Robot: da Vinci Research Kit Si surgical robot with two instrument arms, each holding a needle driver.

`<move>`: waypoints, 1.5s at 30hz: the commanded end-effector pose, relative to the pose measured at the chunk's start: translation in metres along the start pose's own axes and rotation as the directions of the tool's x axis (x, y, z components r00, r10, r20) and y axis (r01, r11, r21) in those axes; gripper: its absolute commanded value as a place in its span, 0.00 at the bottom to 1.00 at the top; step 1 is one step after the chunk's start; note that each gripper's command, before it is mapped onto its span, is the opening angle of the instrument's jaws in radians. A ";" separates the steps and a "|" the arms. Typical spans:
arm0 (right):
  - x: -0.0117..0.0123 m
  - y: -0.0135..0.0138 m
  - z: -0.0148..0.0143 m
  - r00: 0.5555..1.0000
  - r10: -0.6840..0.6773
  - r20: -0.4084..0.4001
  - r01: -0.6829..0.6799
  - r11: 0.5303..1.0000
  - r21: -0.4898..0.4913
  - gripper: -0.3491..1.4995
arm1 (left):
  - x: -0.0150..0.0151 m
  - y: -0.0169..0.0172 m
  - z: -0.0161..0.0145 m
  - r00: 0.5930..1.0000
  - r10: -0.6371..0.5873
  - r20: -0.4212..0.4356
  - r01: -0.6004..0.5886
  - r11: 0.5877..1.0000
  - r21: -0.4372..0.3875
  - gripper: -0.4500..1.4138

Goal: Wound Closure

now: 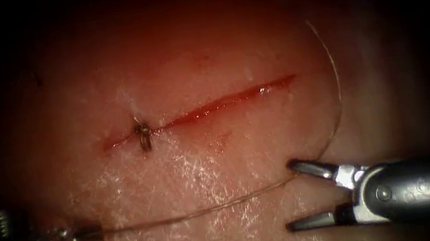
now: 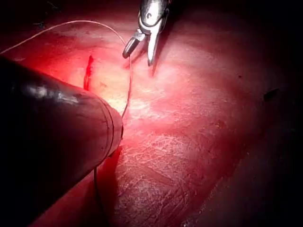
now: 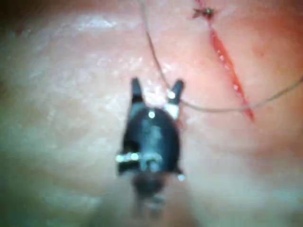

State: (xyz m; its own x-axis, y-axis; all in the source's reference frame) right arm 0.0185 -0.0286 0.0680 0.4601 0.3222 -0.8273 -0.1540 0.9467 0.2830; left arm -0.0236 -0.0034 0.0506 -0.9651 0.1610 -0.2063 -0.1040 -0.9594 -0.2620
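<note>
The right tool (image 1: 291, 195) is seen nearest, low on the tissue (image 1: 198, 193) on the right, its jaws spread wide and holding nothing. The thread (image 1: 195, 213) is laid across the tip of its upper jaw, touching it but not pinched. From that jaw the thread is carried leftward over the tissue to the left tool (image 1: 80, 240), whose jaws are closed on what may be the thread's end or the needle's tail; which cannot be told. No needle can be made out. Beyond the right tool's upper jaw the thread is swept up in a wide arc on the right. Farther off, past both tools, the cut (image 1: 207, 107) is found, with red fluid (image 1: 234, 98) along it and a knot (image 1: 142, 132) tied across near its left end.
</note>
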 end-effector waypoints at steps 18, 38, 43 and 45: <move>0.0065 -0.0003 -0.0032 0.993 0.040 -0.112 -0.045 0.998 -0.041 0.80 | 0.0033 -0.0058 0.0024 0.999 -0.035 -0.022 0.036 0.999 0.029 0.00; 0.0038 -0.0021 0.0003 0.996 0.006 -0.088 -0.006 1.000 -0.007 0.80 | 0.0230 -0.0144 0.0084 0.849 -0.211 -0.484 0.080 0.958 -0.277 0.00; 0.0036 -0.0026 0.0013 0.996 0.001 -0.085 -0.001 1.000 0.002 0.80 | 0.0263 -0.0177 0.0098 0.790 -0.248 -0.561 0.067 0.944 -0.323 0.00; 0.0036 -0.0027 0.0014 0.997 0.000 -0.082 0.000 1.000 0.003 0.80 | 0.0271 -0.0188 0.0102 0.778 -0.251 -0.576 0.060 0.942 -0.330 0.00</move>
State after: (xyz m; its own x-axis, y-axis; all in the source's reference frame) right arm 0.0211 -0.0293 0.0644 0.3880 0.3200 -0.8643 -0.1536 0.9471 0.2817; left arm -0.0501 0.0171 0.0593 -0.5833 0.5012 -0.6392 -0.0787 -0.8181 -0.5697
